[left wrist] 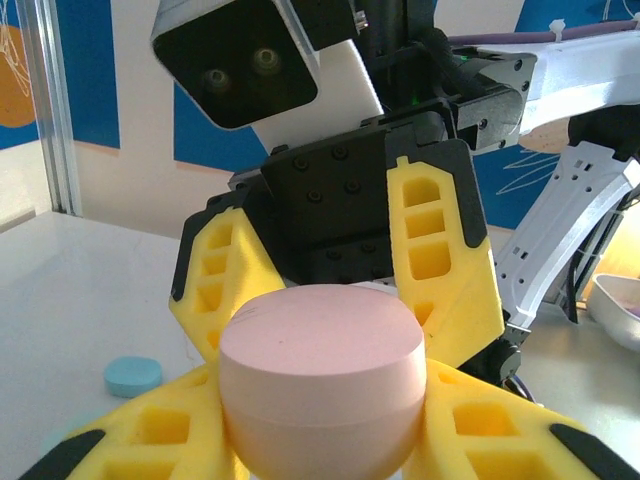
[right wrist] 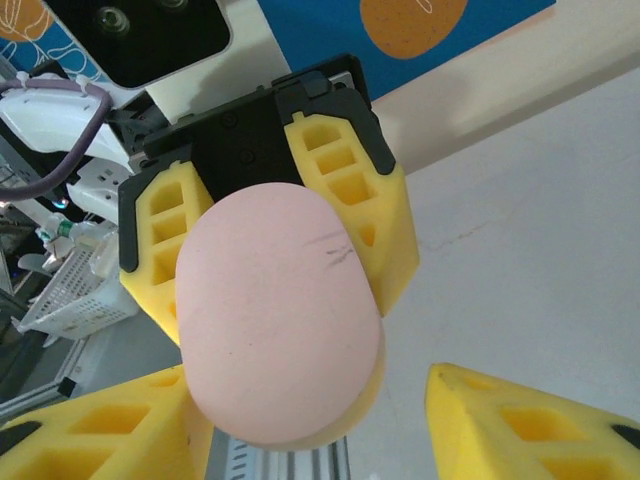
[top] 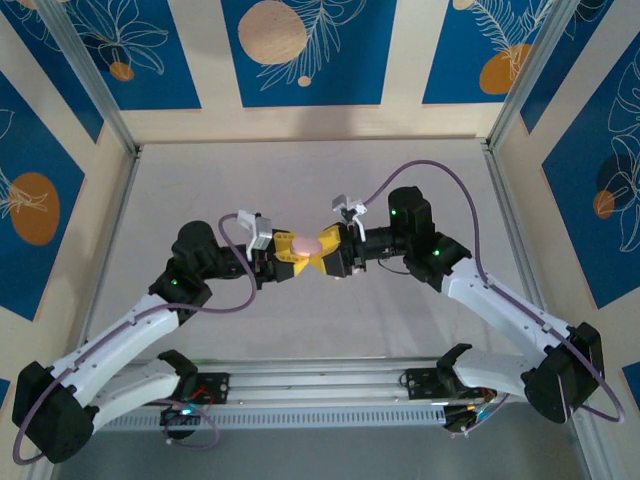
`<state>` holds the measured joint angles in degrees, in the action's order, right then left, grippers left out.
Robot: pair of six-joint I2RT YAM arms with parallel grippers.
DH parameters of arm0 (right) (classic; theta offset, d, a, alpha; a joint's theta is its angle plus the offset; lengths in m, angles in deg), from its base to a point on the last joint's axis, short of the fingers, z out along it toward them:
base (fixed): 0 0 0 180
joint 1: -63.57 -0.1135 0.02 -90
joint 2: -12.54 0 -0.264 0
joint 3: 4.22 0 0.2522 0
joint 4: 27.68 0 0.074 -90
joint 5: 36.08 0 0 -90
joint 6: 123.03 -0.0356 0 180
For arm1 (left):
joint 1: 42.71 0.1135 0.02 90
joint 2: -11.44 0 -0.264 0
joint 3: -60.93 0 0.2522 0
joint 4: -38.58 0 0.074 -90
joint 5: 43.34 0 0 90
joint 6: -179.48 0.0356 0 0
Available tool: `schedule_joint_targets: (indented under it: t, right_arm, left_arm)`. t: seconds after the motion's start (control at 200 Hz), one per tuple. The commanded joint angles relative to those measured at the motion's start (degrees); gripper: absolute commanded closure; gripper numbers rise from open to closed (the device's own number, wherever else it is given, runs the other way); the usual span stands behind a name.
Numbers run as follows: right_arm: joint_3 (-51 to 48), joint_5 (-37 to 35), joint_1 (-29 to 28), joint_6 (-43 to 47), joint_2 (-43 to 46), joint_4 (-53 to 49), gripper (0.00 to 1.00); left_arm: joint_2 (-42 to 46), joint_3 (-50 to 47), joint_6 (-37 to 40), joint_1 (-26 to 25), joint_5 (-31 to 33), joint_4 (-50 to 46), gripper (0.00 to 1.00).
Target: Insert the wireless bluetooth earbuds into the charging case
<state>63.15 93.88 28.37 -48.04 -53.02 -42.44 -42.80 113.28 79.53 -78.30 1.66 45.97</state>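
Spanning the floor of the booth, a pale table (top: 300, 170), with the left arm (top: 120, 340) and right arm (top: 500, 300) meeting above its middle. Left fingers (top: 284, 256): closed on the sides of a pink case (top: 304, 243), carrying it clear of the table. Right fingers (right wrist: 530, 420): spread wide, the case straight ahead between them and one finger plainly apart from it, so the left arm alone appears to bear it. Case: smooth, oval, with rounded edges and a dark scuff (right wrist: 336, 256) on its broad face. The lid is shut and would need opening first. In the right wrist view its long axis runs from the left fingers down towards the right ones. Light-blue round piece (left wrist: 133, 376): flat on the table, well apart from the case, perhaps an earbud but too small to tell.
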Motion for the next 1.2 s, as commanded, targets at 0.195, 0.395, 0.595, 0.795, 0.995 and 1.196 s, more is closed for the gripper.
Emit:
schedule_joint_targets:
  t: [0.195,0.395,0.595,0.795,0.995,1.196]
  right_arm:
    - [3.37,-0.70,3.62,-7.79,-1.06,1.17,0.42]
    - [3.85,-1.95,4.18,-9.80,-2.17,0.37,0.41]
    - [5.59,-4.46,4.13,-12.21,-3.96,-1.05,0.41]
    - [7.83,-7.99,4.18,-13.93,-3.84,-4.81,0.39]
    - [8.01,-4.57,4.00,-13.93,-1.11,-4.04,0.35]
    - [6.41,-6.53,4.00,-12.94,3.31,-4.15,0.34]
  left_arm:
    - [1.32,-1.24,1.57,-1.45,-5.11,2.11,0.78]
    - [1.33,-1.39,1.22,-1.58,-5.04,2.72,0.78]
    - [1.61,-2.20,0.38,-1.67,-3.76,4.85,0.78]
    - [2.74,-3.66,-0.10,-1.72,-0.47,7.06,0.76]
    - [2.99,-5.41,-1.76,-1.76,2.82,10.87,0.76]
    - [3.06,-6.69,-2.81,-1.76,4.45,13.90,0.77]
